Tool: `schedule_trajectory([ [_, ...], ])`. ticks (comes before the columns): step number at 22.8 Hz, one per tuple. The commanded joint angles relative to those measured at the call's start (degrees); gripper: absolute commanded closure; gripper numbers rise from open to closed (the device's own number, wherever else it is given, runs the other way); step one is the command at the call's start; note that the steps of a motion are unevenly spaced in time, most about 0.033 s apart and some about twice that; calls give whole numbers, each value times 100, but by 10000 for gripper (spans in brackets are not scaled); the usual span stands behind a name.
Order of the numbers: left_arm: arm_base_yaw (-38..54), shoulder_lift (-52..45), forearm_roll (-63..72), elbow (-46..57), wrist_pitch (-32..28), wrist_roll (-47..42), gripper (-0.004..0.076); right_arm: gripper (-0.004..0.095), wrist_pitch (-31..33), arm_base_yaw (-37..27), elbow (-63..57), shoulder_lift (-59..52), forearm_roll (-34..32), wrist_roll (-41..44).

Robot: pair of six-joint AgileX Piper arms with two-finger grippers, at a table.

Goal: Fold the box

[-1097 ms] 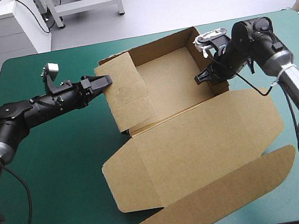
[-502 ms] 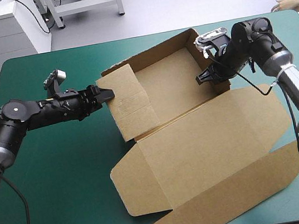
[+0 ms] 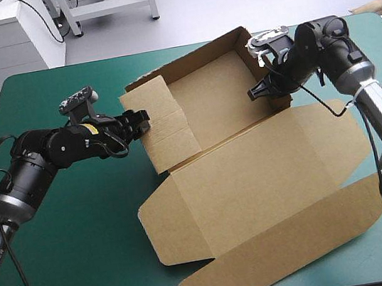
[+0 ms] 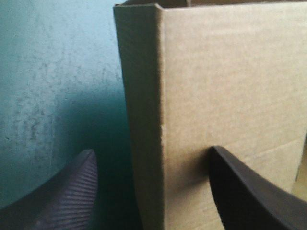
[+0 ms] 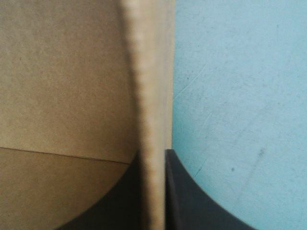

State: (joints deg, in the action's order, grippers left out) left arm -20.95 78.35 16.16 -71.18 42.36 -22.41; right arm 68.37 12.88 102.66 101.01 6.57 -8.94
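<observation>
Desk (image 3: 67, 226) under its teal-green cover carries the brown box (image 3: 214, 103) at its middle. The tray sits toward the far edge. The lid (image 3: 255, 184) lies flat toward the near edge, with its rounded tuck flap (image 3: 279, 252) outermost. Left end effector (image 3: 141, 117) is at the tray's left wall (image 3: 164, 129) with its fingers spread apart, one outside the wall, one over the outer face of the folded-in left flap, not clamped. Right end effector (image 3: 254, 93) pinches the right wall (image 3: 251, 62), fingers nearly together on the board's edge. Tray floor shows plain brown board.
</observation>
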Motion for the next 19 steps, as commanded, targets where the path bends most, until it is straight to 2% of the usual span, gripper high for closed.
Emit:
schedule_trajectory([
  [1,-177,-163,-656,-170,-133,-890,248,920,-222,66,283,-315,431,81],
  [7,-288,-163,-859,-170,-235,-1356,248,920,-430,784,590,-315,-176,395],
  [19,-288,-61,-878,-173,-344,-1526,249,920,-213,923,954,-315,-160,477],
])
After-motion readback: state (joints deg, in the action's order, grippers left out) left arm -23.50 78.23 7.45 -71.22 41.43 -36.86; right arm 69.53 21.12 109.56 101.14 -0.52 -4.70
